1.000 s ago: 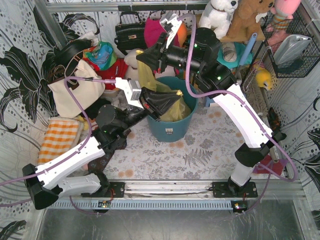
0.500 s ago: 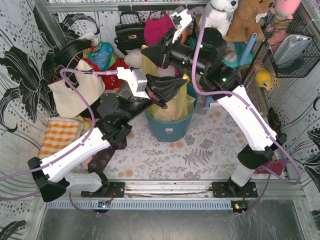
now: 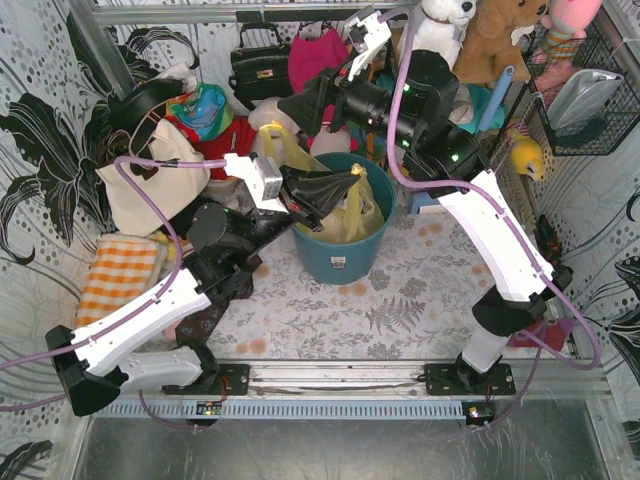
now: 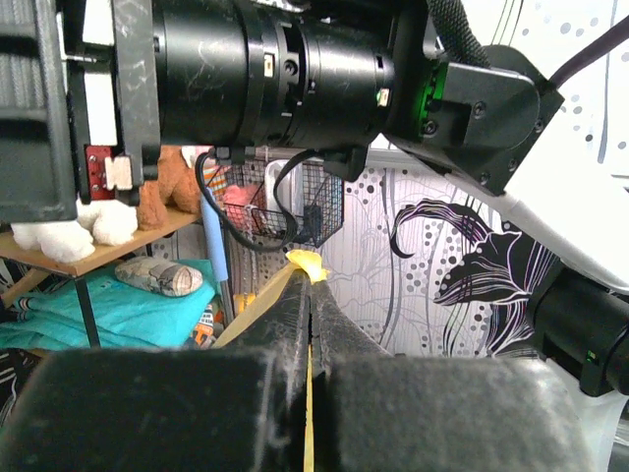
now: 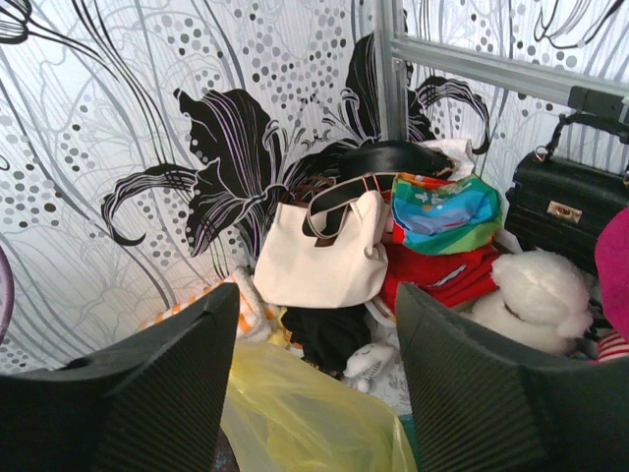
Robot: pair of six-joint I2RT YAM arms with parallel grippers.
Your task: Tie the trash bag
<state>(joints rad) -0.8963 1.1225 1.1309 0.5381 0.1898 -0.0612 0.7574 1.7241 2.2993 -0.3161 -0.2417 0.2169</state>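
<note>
At the far-left rim of the teal bucket [image 3: 340, 260], standing on the bench [image 3: 410, 300], a yellow fold of the trash bag [image 3: 281, 141] rises; the rest sits inside the bucket. Above that fold: right claw [image 3: 300, 108], spread, gripping nothing. Over the bucket's mouth: left claw [image 3: 350, 178], pressed together, pinching a strip of bag.

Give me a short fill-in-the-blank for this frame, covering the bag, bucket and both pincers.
1. The bag sits in a ____ bucket.
2. The left pincer is ____ on a fold of the bag.
3. The right pincer is ____ above the bag, gripping nothing.
Missing words: teal; shut; open.
</note>
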